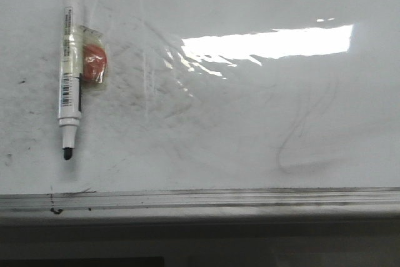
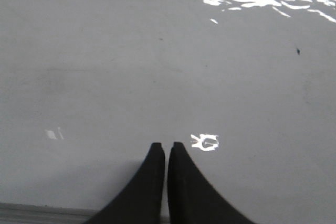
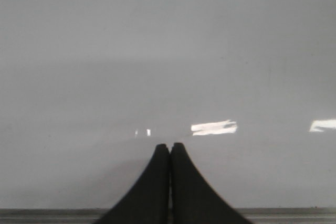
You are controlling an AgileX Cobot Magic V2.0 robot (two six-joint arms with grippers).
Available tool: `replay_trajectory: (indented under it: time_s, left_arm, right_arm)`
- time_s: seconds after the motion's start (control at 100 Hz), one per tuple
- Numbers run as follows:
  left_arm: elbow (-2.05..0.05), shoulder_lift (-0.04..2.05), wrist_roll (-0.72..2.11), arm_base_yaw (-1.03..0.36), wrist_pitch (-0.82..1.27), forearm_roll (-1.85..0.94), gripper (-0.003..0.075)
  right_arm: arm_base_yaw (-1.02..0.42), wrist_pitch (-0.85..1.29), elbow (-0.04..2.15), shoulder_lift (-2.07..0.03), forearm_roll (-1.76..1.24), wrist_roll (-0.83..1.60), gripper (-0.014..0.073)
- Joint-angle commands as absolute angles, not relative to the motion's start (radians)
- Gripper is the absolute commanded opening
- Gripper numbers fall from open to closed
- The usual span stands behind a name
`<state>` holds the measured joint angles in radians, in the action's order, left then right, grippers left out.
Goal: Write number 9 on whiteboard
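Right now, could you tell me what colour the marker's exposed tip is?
Black; the marker tip shows best in the front view.

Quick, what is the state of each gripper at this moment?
Left gripper: closed, holding nothing, above the glossy white whiteboard.
Right gripper: closed, holding nothing.

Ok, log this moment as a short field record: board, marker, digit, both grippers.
whiteboard: glossy white, grey erased-ink smears, metal rail along its near edge
marker: lies on the board's left side, uncapped, tip toward the rail, an orange piece taped to its barrel
number 9: none drawn yet; only a faint grey curved smudge
left gripper: shut, empty
right gripper: shut, empty
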<state>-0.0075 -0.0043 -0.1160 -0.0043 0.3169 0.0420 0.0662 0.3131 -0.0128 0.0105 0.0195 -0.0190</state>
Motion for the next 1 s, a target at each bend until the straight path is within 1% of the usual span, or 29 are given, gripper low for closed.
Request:
replay_trajectory:
  time_s: [0.0, 0.11, 0.2, 0.33, 0.53, 0.66, 0.76, 0.85, 0.99]
  left_arm:
    - [0.032, -0.033, -0.120, -0.007, 0.230, 0.015, -0.0020]
    - [0.032, -0.033, -0.120, -0.007, 0.207, -0.052, -0.0020]
    - [0.032, -0.033, -0.120, -0.007, 0.143, -0.069, -0.0020]
    - [0.032, -0.033, -0.120, -0.007, 0.039, -0.069, -0.0020]
    - [0.028, -0.031, -0.123, -0.007, -0.038, -0.102, -0.0021]
    - [-0.003, -0.016, -0.123, -0.007, -0.013, -0.098, -0.0021]
    - [-0.080, 0.022, -0.121, -0.007, 0.058, -0.091, -0.0021]
    - [-0.178, 0.067, -0.120, -0.007, 0.106, -0.049, -0.0021]
    - [-0.280, 0.135, -0.120, -0.007, 0.104, -0.047, -0.0020]
  right_arm:
    - [0.074, 0.213, -0.024, 0.032, 0.043, -0.014, -0.0064]
    - [0.074, 0.047, -0.024, 0.032, 0.043, -0.014, -0.0064]
    - [0.074, -0.047, -0.024, 0.032, 0.043, -0.014, -0.0064]
    - [0.074, -0.106, -0.024, 0.032, 0.043, -0.014, -0.0064]
    - [0.074, -0.185, -0.013, 0.032, 0.043, -0.016, -0.0064]
    - [0.045, -0.101, 0.034, 0.032, 0.043, -0.016, -0.0064]
    - [0.005, 0.076, 0.108, 0.020, 0.035, -0.016, -0.0064]
    - [-0.024, 0.203, 0.172, -0.025, 0.011, -0.016, -0.0063]
    - [-0.032, 0.293, 0.263, -0.138, 0.006, -0.016, -0.0063]
